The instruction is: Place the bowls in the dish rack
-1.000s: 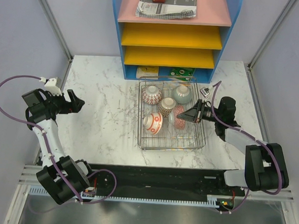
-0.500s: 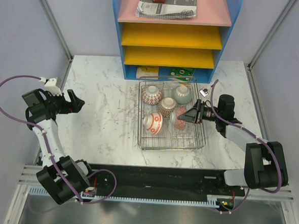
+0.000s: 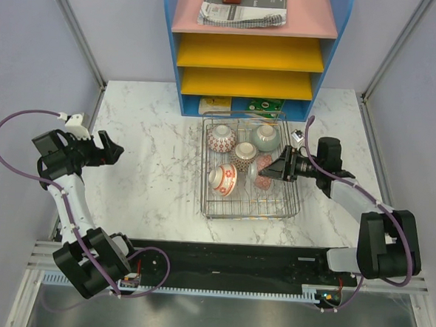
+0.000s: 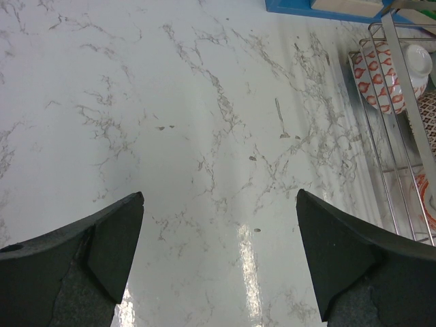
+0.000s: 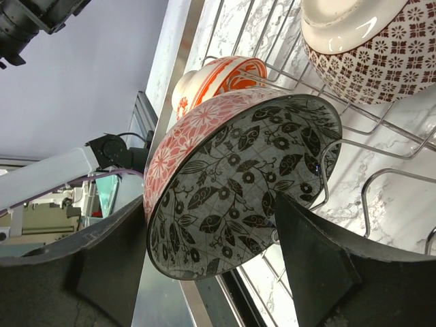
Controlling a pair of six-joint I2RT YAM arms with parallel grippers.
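Loading appeared complete: all five bowls (image 3: 244, 152) sat inside the dish rack (image 3: 267, 201). Right gripper (image 5: 211, 252) jaws stood spread, the on-edge floral bowl (image 5: 238, 177) between them, unpinched. Left gripper (image 4: 218, 262) jaws gaped over the marble tabletop (image 4: 204, 136). Only withdrawal remained.

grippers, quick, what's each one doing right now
left gripper: jaws open, empty, over the marble table.
right gripper: jaws open, spread either side of the pink floral bowl standing on edge in the dish rack.
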